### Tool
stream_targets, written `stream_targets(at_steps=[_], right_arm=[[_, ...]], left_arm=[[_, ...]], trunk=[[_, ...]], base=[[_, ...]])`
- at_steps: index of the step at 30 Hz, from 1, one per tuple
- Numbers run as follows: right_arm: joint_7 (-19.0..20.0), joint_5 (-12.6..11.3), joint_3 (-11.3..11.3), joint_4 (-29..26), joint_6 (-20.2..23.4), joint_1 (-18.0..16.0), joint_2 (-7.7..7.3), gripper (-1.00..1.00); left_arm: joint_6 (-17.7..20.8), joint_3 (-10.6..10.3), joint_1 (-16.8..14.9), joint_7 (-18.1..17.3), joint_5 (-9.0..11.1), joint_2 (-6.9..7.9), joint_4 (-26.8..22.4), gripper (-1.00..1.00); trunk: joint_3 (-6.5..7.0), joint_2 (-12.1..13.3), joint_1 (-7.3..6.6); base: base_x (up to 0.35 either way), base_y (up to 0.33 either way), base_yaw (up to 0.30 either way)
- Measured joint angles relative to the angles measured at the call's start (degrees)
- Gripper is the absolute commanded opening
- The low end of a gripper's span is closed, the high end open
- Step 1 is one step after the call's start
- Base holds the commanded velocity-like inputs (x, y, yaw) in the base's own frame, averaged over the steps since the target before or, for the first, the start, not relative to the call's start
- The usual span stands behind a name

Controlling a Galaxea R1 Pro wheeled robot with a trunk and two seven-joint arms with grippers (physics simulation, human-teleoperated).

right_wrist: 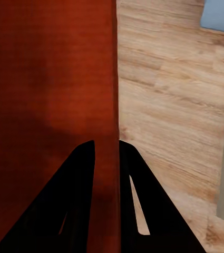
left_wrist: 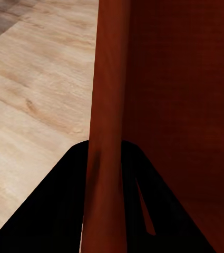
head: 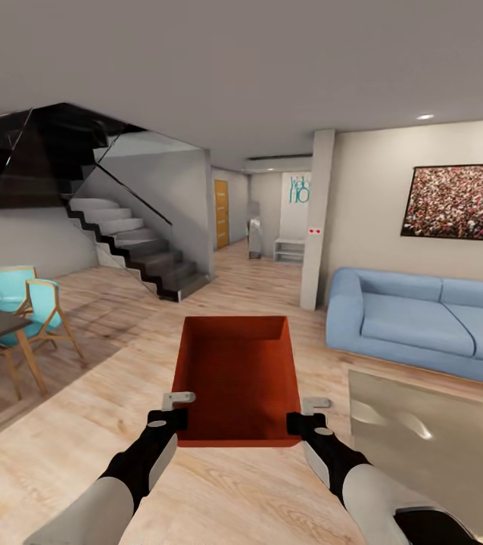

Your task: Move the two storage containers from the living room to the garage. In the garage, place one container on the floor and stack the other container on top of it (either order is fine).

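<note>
Storage container [head: 238,378] between both end effectors

**Orange-red against pale wood and blue**

The storage container [head: 238,371] is a plain orange-red, darker inside where shade falls. The plank floor [head: 113,424] is light wood with brown grain. The sofa [head: 423,322] is soft blue, and the chairs [head: 33,303] are turquoise on tan wooden frames. The stairs [head: 139,246] are black-edged with pale grey treads. The wall picture [head: 461,202] is a speckled red, white and dark pattern (black-framed). The far door [head: 221,214] is orange wood. Both grippers' fingers [right_wrist: 85,211] are black.
</note>
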Motion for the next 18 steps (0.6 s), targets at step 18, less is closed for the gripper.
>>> stream_targets(at_steps=[18], right_arm=[[-0.1, 0.0, 0.1, 0.2, 0.4, 0.0, -0.01, -1.0]], left_arm=[[0.1, 0.2, 0.0, -0.1, 0.1, -0.04, 0.5, -1.0]], trunk=[[0.0, 0.0, -0.03]], base=[[0.292, 0.052, 0.013]])
